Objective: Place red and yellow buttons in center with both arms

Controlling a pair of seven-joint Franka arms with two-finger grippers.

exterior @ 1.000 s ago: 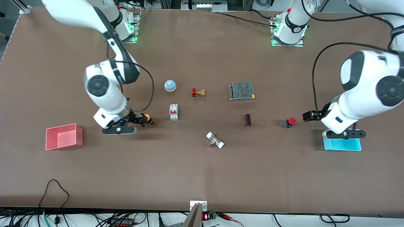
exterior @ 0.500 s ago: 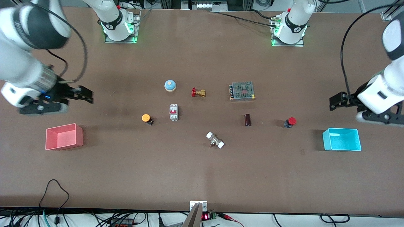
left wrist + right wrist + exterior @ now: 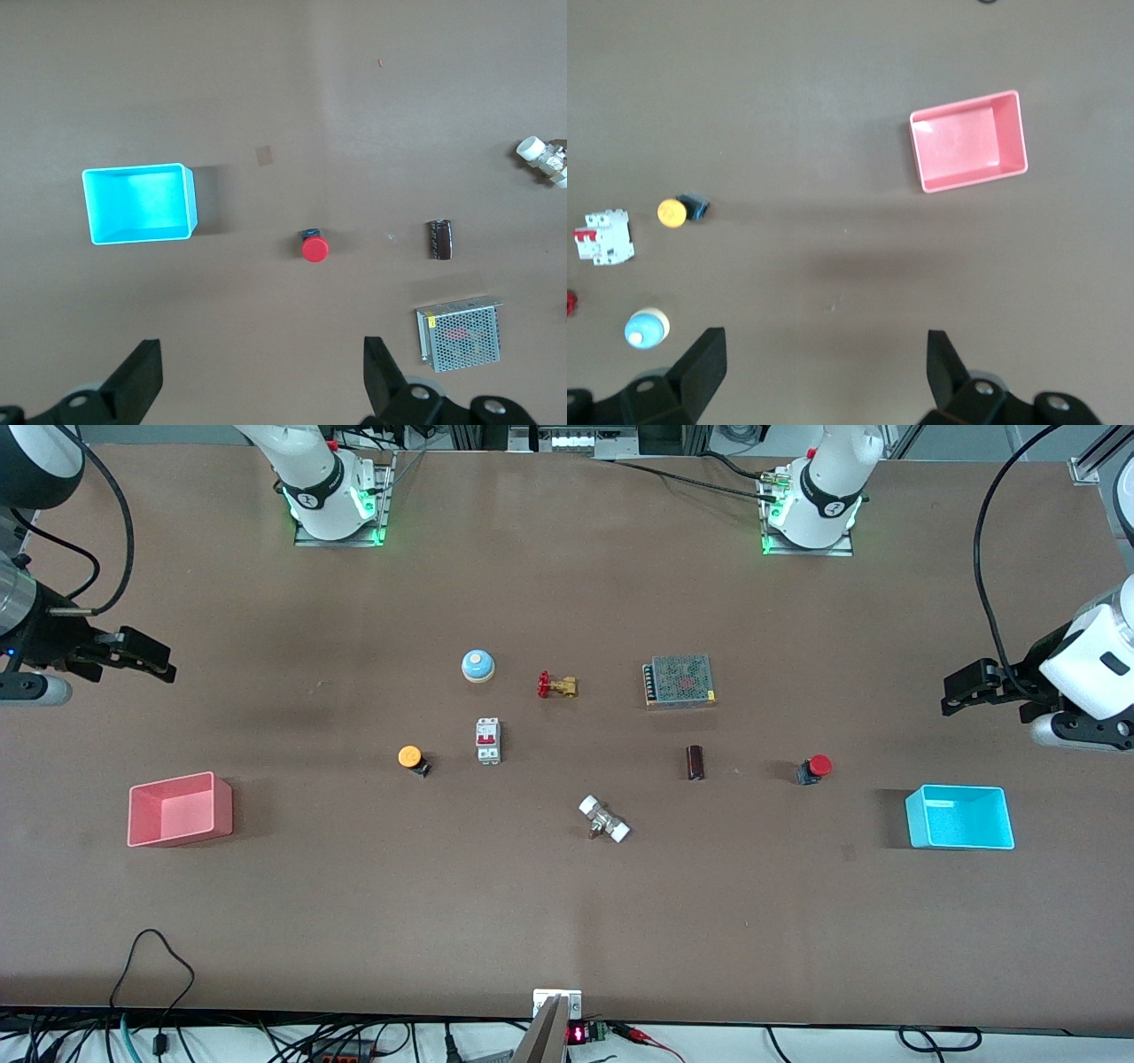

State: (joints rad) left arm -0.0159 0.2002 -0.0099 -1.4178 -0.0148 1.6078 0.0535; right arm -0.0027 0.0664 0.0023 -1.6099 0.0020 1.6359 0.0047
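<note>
The yellow button [image 3: 410, 758] stands on the brown tabletop [image 3: 567, 903] beside the white breaker; it also shows in the right wrist view [image 3: 673, 212]. The red button [image 3: 815, 767] stands between the dark cylinder and the cyan tray; it also shows in the left wrist view [image 3: 314, 249]. My right gripper [image 3: 152, 659] is open and empty, high over the table's edge at the right arm's end, above the pink tray [image 3: 180, 808]. My left gripper [image 3: 957, 693] is open and empty, high over the left arm's end, above the cyan tray [image 3: 960, 817]. Both sets of jaws [image 3: 261, 381] [image 3: 824, 372] stand wide apart.
A white breaker [image 3: 488, 740], a pale-blue bell [image 3: 477, 665], a brass valve with a red handle [image 3: 556, 685], a mesh power supply [image 3: 680, 680], a dark cylinder [image 3: 695, 763] and a white-capped fitting [image 3: 604, 819] lie around the table's middle.
My right gripper has left the yellow button on the table, risen and pulled back to its end. My left gripper has also risen and drawn away from the red button.
</note>
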